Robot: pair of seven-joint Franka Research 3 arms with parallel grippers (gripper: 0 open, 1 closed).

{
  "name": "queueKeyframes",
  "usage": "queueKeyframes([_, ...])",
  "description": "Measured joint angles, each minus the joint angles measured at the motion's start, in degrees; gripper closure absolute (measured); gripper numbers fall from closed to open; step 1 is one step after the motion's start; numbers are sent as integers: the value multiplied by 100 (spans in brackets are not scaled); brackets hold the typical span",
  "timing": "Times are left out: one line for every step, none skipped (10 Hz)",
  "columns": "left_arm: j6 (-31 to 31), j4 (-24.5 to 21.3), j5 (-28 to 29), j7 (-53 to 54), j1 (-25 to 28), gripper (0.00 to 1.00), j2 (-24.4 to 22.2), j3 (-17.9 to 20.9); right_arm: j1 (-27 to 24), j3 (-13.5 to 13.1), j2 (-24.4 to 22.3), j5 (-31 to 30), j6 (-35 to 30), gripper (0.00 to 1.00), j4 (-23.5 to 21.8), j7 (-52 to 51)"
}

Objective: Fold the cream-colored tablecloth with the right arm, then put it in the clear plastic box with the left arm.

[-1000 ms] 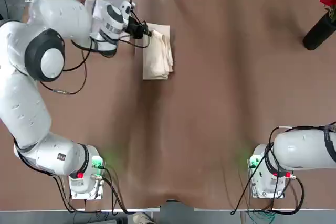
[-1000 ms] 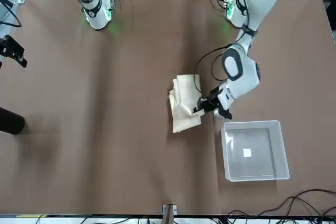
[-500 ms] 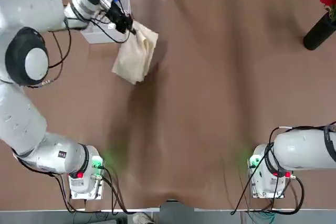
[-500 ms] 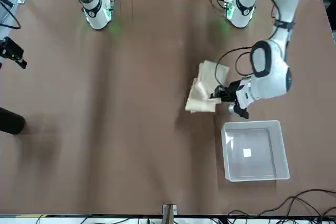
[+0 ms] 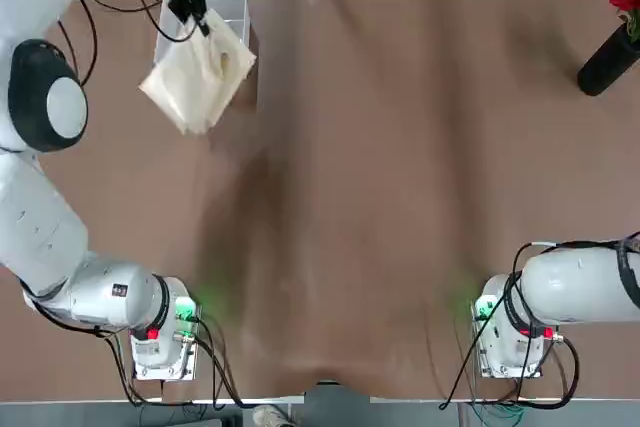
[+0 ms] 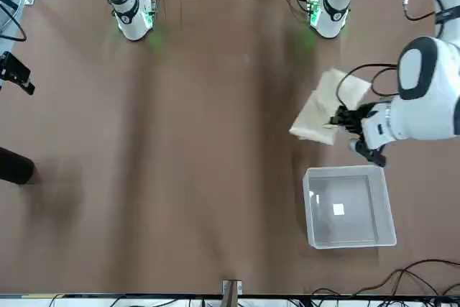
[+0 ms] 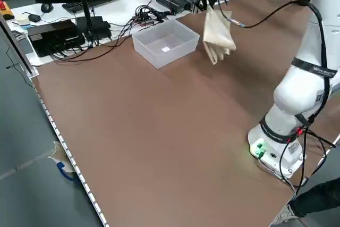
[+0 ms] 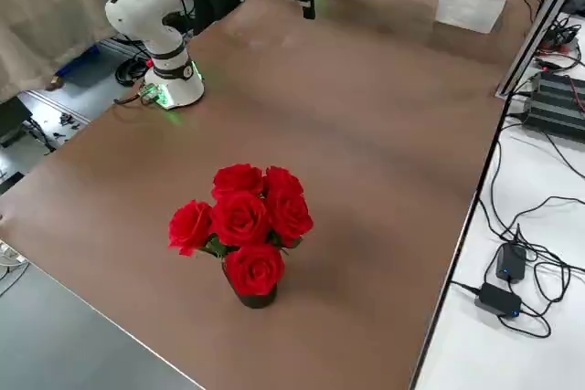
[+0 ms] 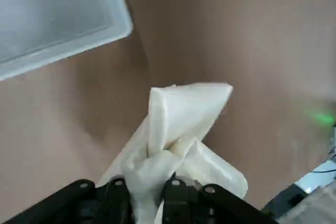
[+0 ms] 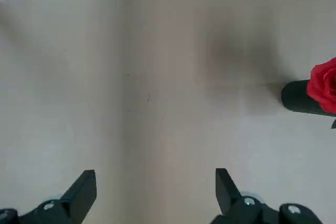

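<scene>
The cream-colored tablecloth hangs in the air as a folded, bunched bundle, lifted clear of the brown table. Its upper corner is pinched between the black fingers of the left gripper, which are clamped tight on the fabric, and the rest of the cloth droops below. In the left wrist view, the cloth spills out from between the closed fingertips.

The clear plastic box sits on the table near its far left corner, close to the far edge. It is empty, with a small white mark on its floor. The hanging cloth is just beside the box, over its near edge in the overhead view, but not inside it.

The left arm reaches from its base at the near left edge toward the far left corner.

The right gripper is raised over bare table near the right arm's base at the near right edge, its two fingers spread wide apart and holding nothing.

A dark vase of red roses stands near the table's far right corner.
</scene>
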Motion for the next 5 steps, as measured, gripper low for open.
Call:
queueKeyframes([-161, 388, 275, 253, -12, 85, 233, 70, 14, -7, 0, 0, 0, 0, 0, 29])
queueKeyframes([-306, 725, 528, 589, -19, 85, 471, 110, 22, -11, 0, 0, 0, 0, 0, 58])
queueKeyframes([-418, 965, 671, 850, -24, 85, 674, 159, 28, -11, 0, 0, 0, 0, 0, 72])
queueKeyframes([-464, 1098, 698, 991, -23, 85, 802, 223, 32, -11, 0, 0, 1, 0, 0, 76])
queueKeyframes([-485, 1166, 699, 1072, -22, 85, 860, 268, 36, -11, 0, 0, 3, 0, 0, 78])
